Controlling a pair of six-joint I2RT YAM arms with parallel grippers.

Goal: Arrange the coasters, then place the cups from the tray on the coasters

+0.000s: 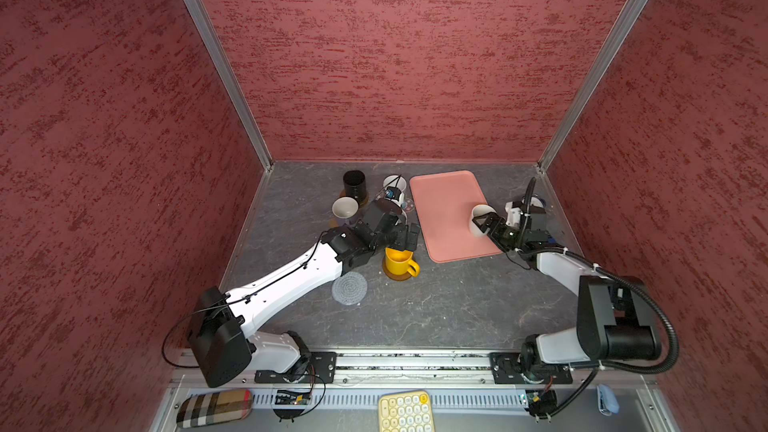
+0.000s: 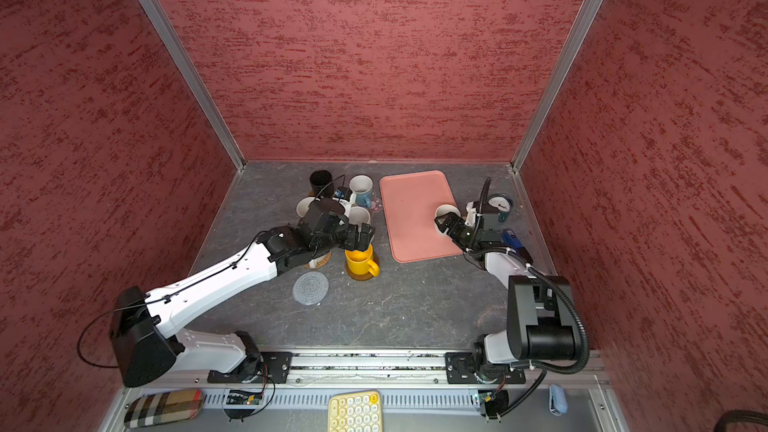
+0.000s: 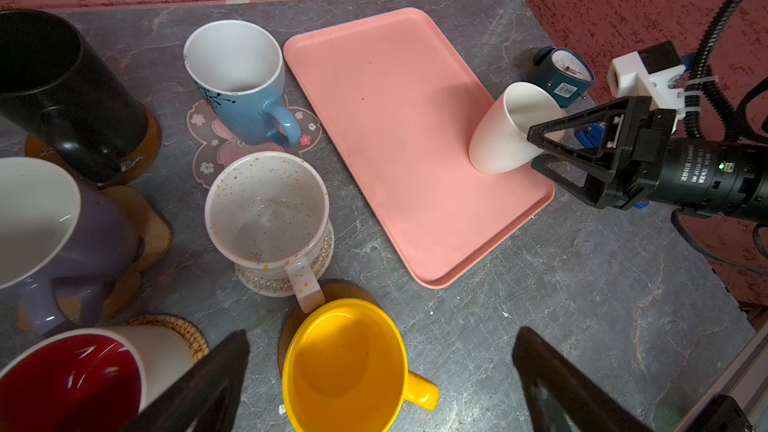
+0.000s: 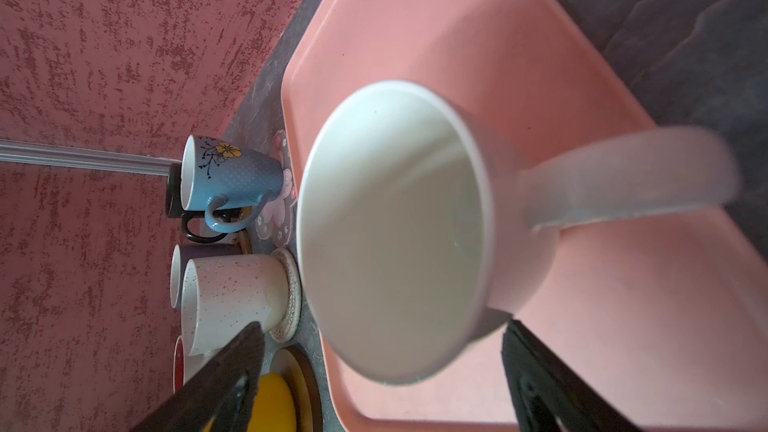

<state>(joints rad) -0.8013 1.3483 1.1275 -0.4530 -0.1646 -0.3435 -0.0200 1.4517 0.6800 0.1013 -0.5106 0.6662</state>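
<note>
1. The right claw reaches over the pink tray. Its jaws are set wide on either side of the cream cup, and it is unclear whether they press it.
2. The cream cup stands near the tray's edge closest to the right arm. It is the only cup on the tray.
3. The left claw gapes wide and holds nothing, above the yellow cup.
4. The yellow cup sits on a glossy brown coaster, on the grey surface just beside the tray.
5. Further back, the speckled white cup stands on a patterned beige coaster. The light blue cup stands on the pink flower coaster.
6. Toward the left arm's side are three more cups:
   - the black cup on a second brown coaster
   - the lavender cup on the brown paw coaster
   - the white cup with red inside on a tan woven coaster
7. A grey woven coaster lies bare beside the left arm.
8. A teal clock stands beyond the tray.
</note>
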